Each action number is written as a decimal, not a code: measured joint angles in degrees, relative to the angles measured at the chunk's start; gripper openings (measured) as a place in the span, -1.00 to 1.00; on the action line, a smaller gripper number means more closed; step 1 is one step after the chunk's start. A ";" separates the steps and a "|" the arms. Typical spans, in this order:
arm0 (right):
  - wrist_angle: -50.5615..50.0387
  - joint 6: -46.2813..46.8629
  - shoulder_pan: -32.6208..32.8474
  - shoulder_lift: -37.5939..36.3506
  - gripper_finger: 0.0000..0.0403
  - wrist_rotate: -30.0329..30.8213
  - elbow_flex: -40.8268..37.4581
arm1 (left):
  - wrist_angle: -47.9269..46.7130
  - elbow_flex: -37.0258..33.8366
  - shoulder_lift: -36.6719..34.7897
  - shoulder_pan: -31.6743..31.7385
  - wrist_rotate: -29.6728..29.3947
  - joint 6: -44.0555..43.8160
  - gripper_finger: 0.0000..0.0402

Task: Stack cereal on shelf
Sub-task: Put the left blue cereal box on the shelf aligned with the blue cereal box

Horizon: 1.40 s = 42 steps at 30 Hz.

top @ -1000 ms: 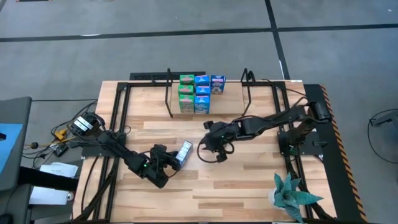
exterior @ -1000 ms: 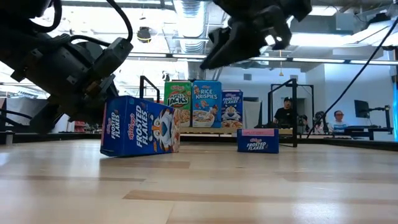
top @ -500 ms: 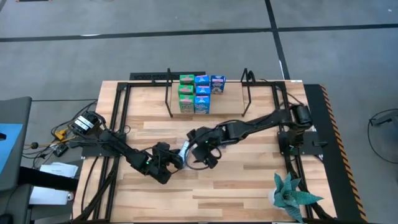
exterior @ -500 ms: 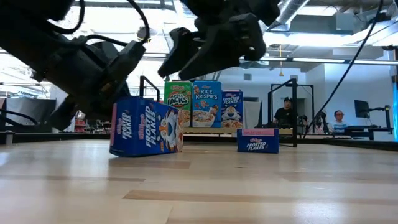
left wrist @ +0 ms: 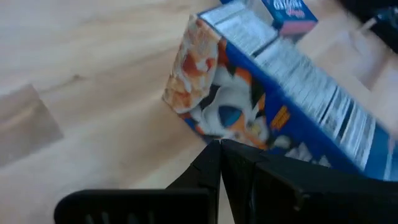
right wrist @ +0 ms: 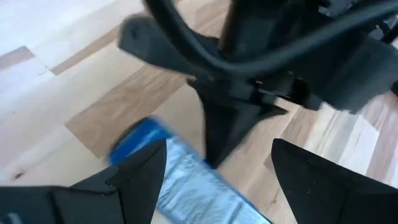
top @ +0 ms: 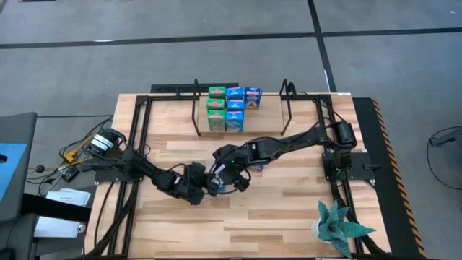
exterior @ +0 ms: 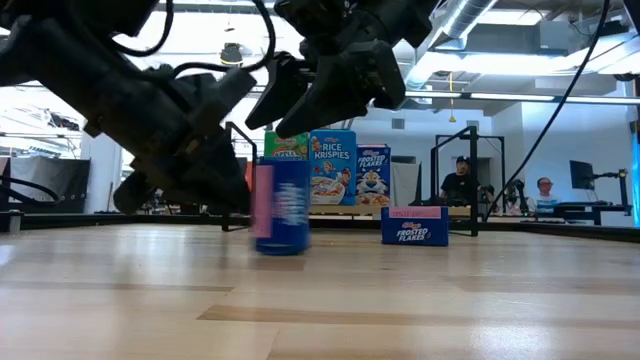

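Note:
A dark blue Frosted Flakes cereal box [left wrist: 267, 99] stands on the tabletop near its middle [top: 215, 180], its narrow end toward the low camera [exterior: 281, 205]. My left gripper [left wrist: 221, 148] is shut, with its tips at the box's picture front. My right gripper [right wrist: 214, 168] is open and hovers over the box [right wrist: 180, 180], one finger on either side and above it [exterior: 315, 95]. Green, light blue and dark blue boxes [top: 232, 108] stand stacked on the shelf board [top: 256, 123] between black wire uprights [top: 196, 108]. Another dark blue box with a pink top [exterior: 414, 226] lies on the table. My left gripper pushes with its shut fingertips against the box's picture front [left wrist: 231, 132], low down near its bottom edge. The fingers come slanting from the table's left side. The box stays with its underside on the table.
A potted plant [top: 336, 225] stands at the near right corner. Black frame rails [top: 137, 137] run along both table sides. Cables and a small device [top: 97, 144] lie at the left edge. People sit in the room beyond the table [exterior: 460, 185].
My left gripper has gone toward the table's right edge, sliding the box along the table. The box has turned about so its narrow end faces the low camera. My right gripper has come toward the table's left and near edges and now stands over the box.

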 joint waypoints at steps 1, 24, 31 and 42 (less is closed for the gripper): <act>0.08 -0.69 -0.20 0.00 0.55 -0.70 0.00 | -0.01 0.02 -0.03 -0.36 0.57 0.02 -1.00; -11.64 -17.71 1.62 0.56 0.55 -3.22 0.00 | -5.87 -0.05 -0.07 -4.03 -1.79 -11.73 -1.00; -16.39 -10.83 1.49 -0.14 0.55 1.04 -0.04 | 7.26 -0.06 -0.07 -4.27 -7.40 -4.21 -1.00; -20.47 4.92 -2.45 -9.36 0.31 -4.98 0.04 | 18.70 -0.04 1.69 -3.65 -2.42 6.58 -1.00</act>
